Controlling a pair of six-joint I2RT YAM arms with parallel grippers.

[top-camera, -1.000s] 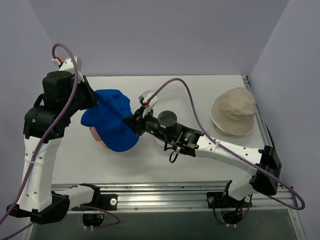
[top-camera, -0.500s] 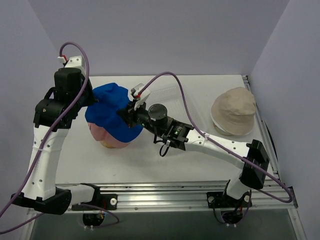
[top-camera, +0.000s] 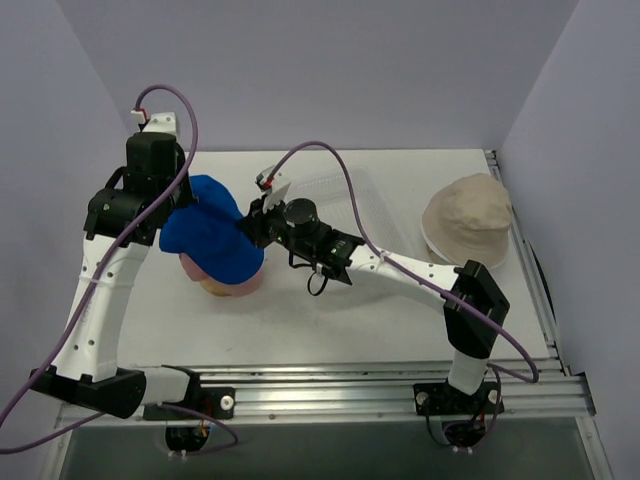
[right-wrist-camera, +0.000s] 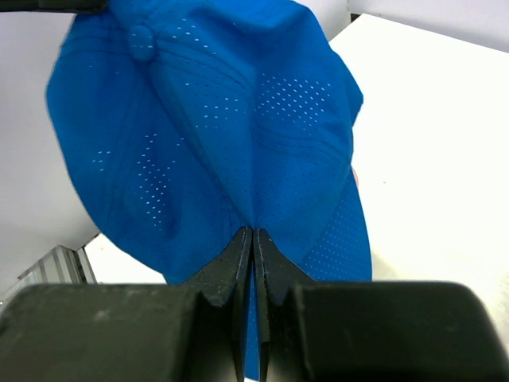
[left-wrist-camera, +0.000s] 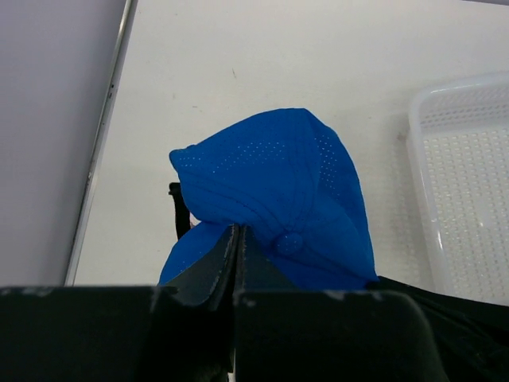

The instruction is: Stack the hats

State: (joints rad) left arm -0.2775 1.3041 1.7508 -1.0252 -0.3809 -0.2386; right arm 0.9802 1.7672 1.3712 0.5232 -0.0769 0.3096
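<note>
On the near-left part of the table (top-camera: 310, 325) sits the pink cap (top-camera: 243, 283), mostly hidden by the blue cap (top-camera: 212, 238) spread over it; whether the blue one already rests on it cannot be told. The blue cap is held from two sides. The left gripper (left-wrist-camera: 237, 232) has its fingers pressed together on a thin fold at its left side, and the right gripper (right-wrist-camera: 252, 233) nips a fold at its right side the same way. Such slight bites on soft mesh could slip free. If one side lets go first, the cap would likely swing and drape off-centre, sliding down the pink crown. Pulling the arms apart could drag the pink cap sideways. Farther back, the clear basket (top-camera: 335, 192) lies just beside the right wrist, where it could be nudged. The beige bucket hat (top-camera: 470, 220) waits near the right edge, well apart.
</note>
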